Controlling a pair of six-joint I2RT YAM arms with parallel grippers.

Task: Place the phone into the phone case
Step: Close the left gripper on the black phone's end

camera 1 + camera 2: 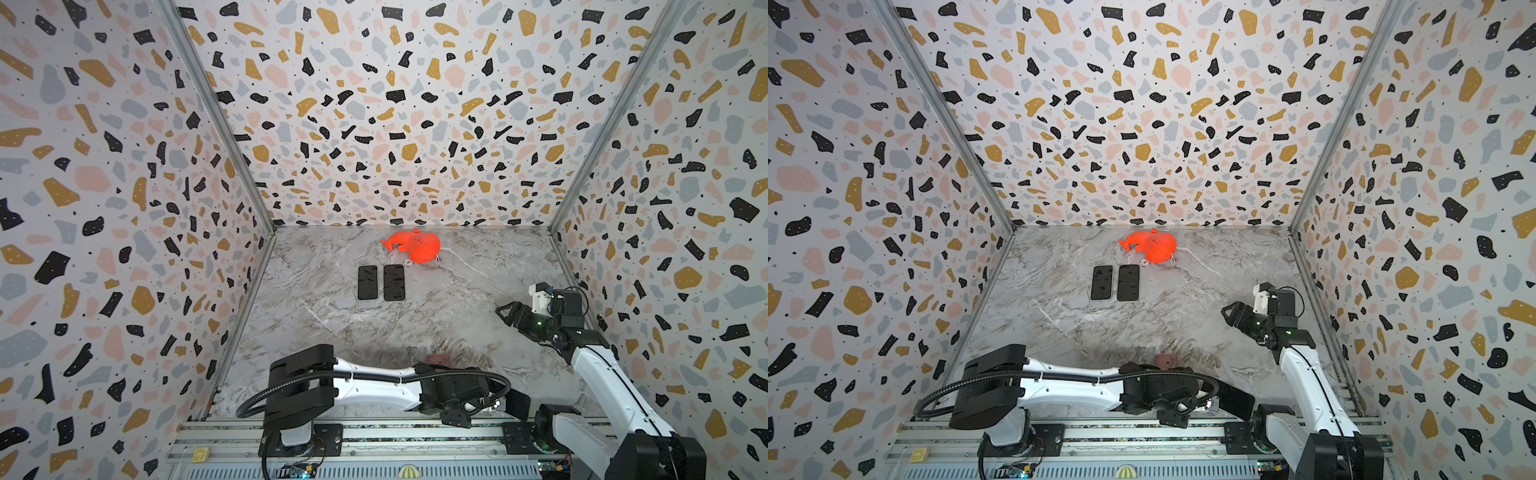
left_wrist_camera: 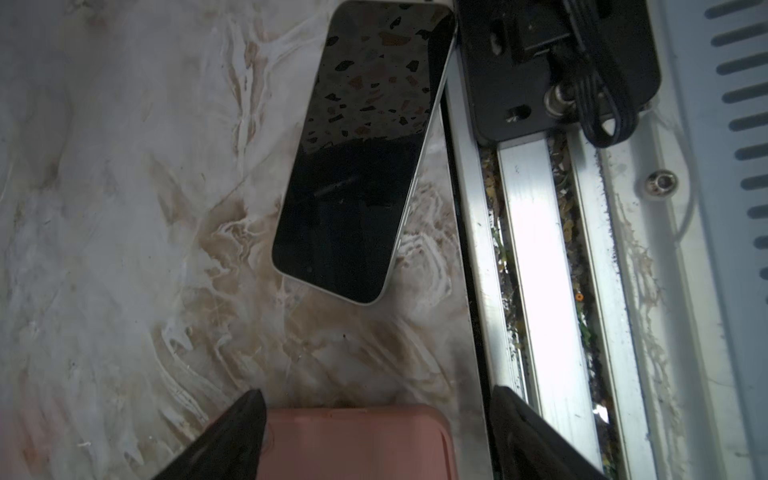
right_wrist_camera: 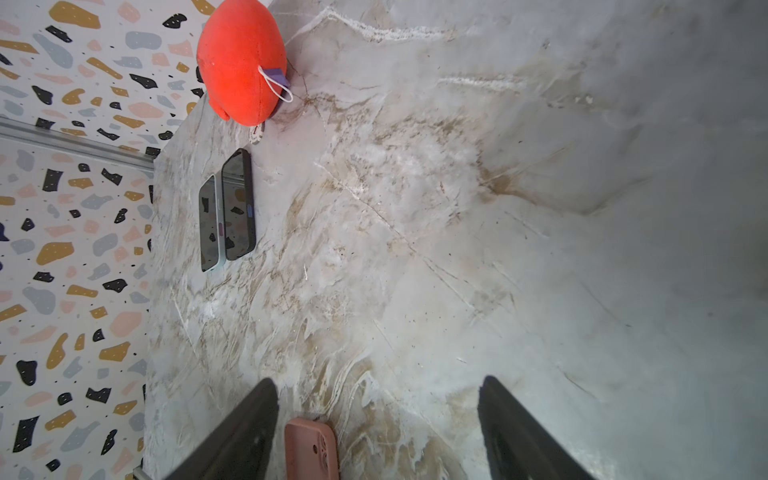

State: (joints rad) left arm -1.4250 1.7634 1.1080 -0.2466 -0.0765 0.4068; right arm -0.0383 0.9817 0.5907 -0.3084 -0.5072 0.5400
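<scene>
A black-screened phone (image 2: 357,166) with a silver edge lies face up at the table's front, beside the metal rail; in both top views it is the dark slab (image 1: 515,405) (image 1: 1233,401) just past the left arm's wrist. The pink phone case (image 2: 353,444) lies flat on the marble, and only its end (image 1: 439,360) peeks out behind that wrist. My left gripper (image 2: 376,415) is open over the case, one finger (image 2: 237,432) at its edge, the other apart from it. My right gripper (image 1: 505,312) (image 3: 378,386) hovers open and empty at mid right, with the case (image 3: 311,451) in its view.
Two more dark phones (image 1: 368,282) (image 1: 394,282) lie side by side at the back middle. An orange plush toy (image 1: 417,246) sits behind them near the back wall. The aluminium rail (image 2: 540,249) runs along the front edge. Patterned walls enclose three sides.
</scene>
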